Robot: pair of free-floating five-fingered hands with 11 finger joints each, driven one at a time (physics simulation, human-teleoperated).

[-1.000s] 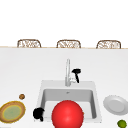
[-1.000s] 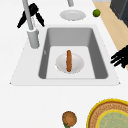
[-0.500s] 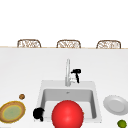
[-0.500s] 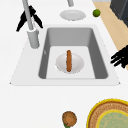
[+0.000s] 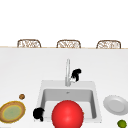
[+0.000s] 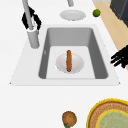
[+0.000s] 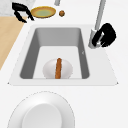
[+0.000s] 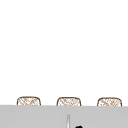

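A white worktop point(image 5: 22, 72) runs wide around a grey sink point(image 6: 100, 57), with three woven chair backs point(image 5: 68, 44) behind its far edge and a wooden floor point(image 7: 10, 32) on the near side.

The right hand point(image 7: 106, 35) is at the faucet point(image 6: 31, 27), fingers curled round the handle, just behind the sink's back rim. The left hand point(image 5: 38, 113) hangs at the sink's front left corner, fingers loosely spread and grasping nothing.

In the basin a sausage point(image 6: 68, 60) lies on a small white plate point(image 6: 77, 63), with bare basin floor all round it. A white dish point(image 5: 115, 105) and a green lime point(image 5: 122, 123) sit to the sink's right. A woven yellow plate point(image 5: 12, 112) and a small brown ball point(image 5: 22, 96) are to its left, well apart from the rim.

From the front, a big red ball point(image 5: 67, 115) covers the basin's front and its lower part is cut off. The faucet's base hides part of the right hand's fingers.
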